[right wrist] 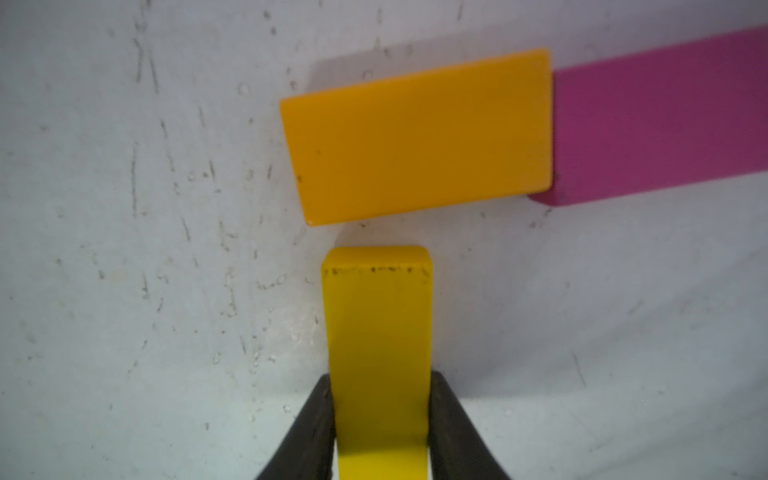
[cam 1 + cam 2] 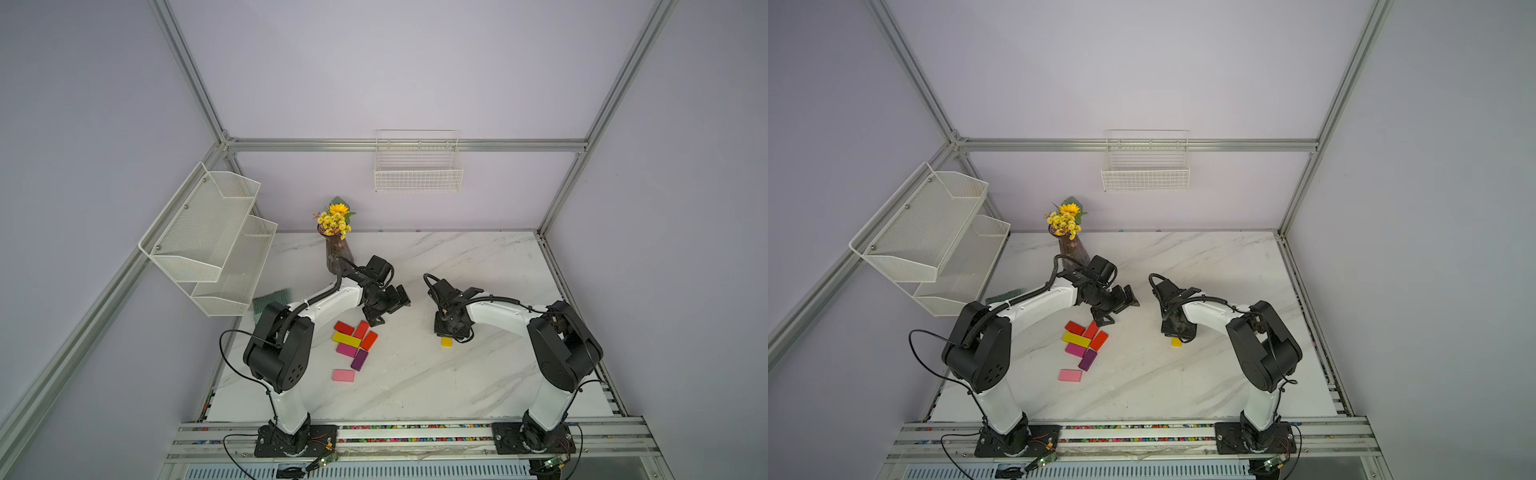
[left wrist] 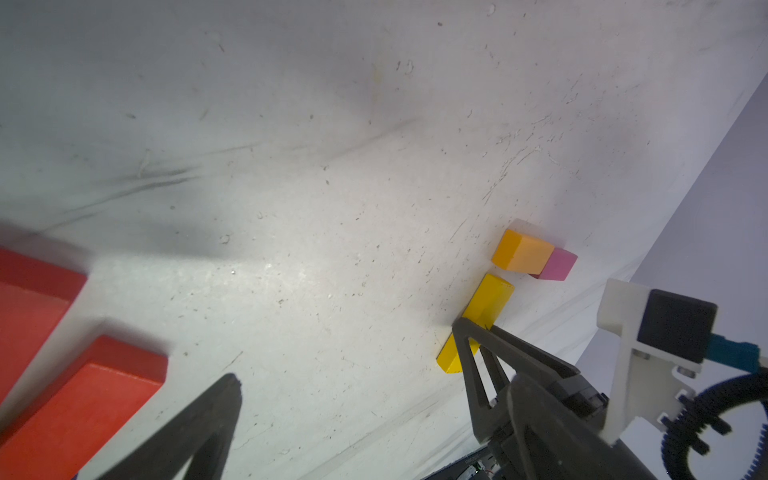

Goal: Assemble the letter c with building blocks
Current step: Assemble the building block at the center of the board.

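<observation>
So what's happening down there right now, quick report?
Right tool shut on yellow block, beside orange block. Left tool open, idle near red blocks. Nothing in the way.

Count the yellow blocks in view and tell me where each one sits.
2. One long yellow block lies in the cluster of blocks by the left arm; the other yellow block is clamped in the right gripper, near an orange block. More may be hidden.

Scuffed marble-look table (image 1: 124, 249); smooth, perhaps painted-wood yellow block (image 1: 378, 332).
</observation>
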You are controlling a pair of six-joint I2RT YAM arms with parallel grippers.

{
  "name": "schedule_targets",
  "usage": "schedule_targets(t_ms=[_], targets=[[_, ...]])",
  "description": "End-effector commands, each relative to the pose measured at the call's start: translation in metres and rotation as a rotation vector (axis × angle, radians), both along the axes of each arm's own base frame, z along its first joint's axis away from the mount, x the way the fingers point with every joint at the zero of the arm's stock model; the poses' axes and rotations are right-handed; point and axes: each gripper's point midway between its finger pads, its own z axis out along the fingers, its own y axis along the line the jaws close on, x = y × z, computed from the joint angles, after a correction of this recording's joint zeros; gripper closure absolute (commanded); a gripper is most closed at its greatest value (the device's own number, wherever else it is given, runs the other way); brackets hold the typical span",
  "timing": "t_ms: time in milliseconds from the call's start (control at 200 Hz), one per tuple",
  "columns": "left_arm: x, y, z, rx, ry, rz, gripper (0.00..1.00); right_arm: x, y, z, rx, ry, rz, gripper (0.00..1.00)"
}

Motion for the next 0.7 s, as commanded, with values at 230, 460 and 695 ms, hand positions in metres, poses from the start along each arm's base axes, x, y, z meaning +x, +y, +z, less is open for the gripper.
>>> schedule_targets(t_ms=[230, 460, 695], targets=[[0.009, -0.011, 0.015, -0.047, -0.033, -0.001, 0.00, -0.004, -0.004, 0.004, 0.003, -0.014, -0.015, 0.47], [0.006, -0.017, 0.018, -0.057, -0.042, -0.013, 0.00, 0.000, -0.004, 0.024, 0.055, -0.051, -0.043, 0.28], [-0.003, -0.036, 0.017, -0.089, -0.037, -0.046, 0.00, 0.008, -0.012, 0.052, 0.155, -0.080, -0.103, 0.21]])
